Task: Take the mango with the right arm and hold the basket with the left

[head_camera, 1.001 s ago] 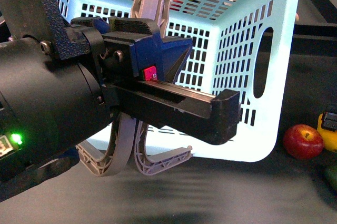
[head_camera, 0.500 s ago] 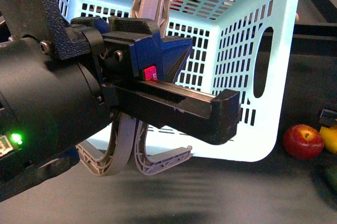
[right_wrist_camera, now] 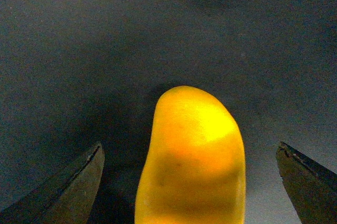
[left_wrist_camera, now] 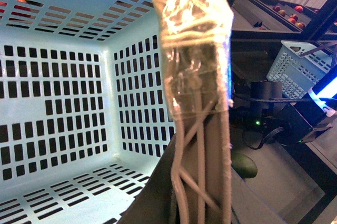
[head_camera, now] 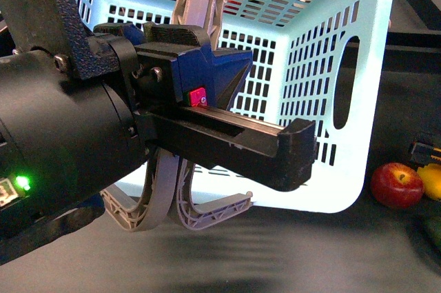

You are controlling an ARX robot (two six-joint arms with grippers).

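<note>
Mango (right_wrist_camera: 190,155) between wide-spread right pincer (right_wrist_camera: 189,146), untouched

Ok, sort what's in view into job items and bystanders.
Job: mango; basket; left gripper on its handles; right gripper, fingers open either side of the mango.
Lying about: red apple; dark green object.

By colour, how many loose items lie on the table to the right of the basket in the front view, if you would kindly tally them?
Red: 1, the apple
Yellow: 1, the mango, at the frame's right edge
Green: 1, the green item, cut off by the frame, kind unclear
Total: 3, all to the right of the basket
</note>
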